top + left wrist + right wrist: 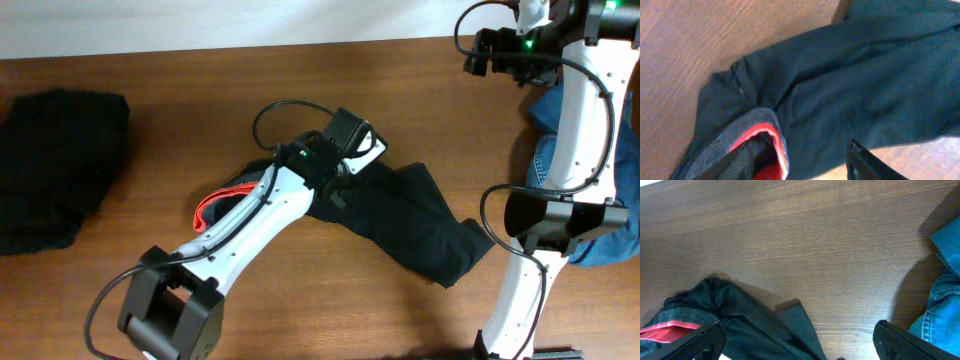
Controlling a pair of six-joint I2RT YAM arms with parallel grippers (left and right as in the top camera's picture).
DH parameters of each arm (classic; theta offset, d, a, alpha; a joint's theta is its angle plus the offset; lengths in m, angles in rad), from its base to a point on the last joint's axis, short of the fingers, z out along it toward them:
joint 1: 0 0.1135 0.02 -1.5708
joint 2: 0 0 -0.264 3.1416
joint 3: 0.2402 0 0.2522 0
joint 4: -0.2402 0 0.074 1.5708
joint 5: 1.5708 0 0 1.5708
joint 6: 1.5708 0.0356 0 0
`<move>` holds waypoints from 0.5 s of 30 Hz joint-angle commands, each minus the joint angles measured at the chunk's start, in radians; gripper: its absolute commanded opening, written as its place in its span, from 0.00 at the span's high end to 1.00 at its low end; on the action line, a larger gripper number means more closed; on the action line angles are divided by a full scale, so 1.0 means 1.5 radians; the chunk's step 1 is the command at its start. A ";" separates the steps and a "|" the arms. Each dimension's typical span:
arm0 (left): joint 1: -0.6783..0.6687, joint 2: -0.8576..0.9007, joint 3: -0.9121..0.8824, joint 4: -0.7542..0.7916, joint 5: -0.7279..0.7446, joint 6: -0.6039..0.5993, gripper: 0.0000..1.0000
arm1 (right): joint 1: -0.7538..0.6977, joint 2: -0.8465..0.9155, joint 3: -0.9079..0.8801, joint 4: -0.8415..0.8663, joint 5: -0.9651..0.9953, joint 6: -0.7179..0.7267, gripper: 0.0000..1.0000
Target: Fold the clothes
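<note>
Far left, a black cloth heap (55, 165) sits on the wooden table (200, 80), well apart from the black trousers (420, 225). These lie crumpled mid-table with the grey, red-edged waistband (760, 132) at their left end and a leg trailing right. The left gripper (795, 169) hangs over the trousers just right of that waistband, fingers (867, 162) half open, nothing clamped; the right gripper (799, 337) is far right near the table's back edge, fingers spread wide and empty above wood, with the blue denim garment (945, 280) just beside it.
</note>
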 commanded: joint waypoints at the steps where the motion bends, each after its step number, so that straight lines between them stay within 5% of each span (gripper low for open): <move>1: 0.000 0.017 0.004 0.002 -0.038 -0.053 0.45 | -0.002 -0.011 0.008 -0.004 0.006 0.006 0.01; 6: 0.000 0.019 0.004 -0.013 -0.111 -0.143 0.47 | -0.002 -0.011 0.008 -0.004 0.006 0.006 0.01; 15: 0.000 0.037 0.004 -0.015 -0.105 -0.146 0.47 | -0.002 -0.011 0.008 -0.004 0.006 0.006 0.01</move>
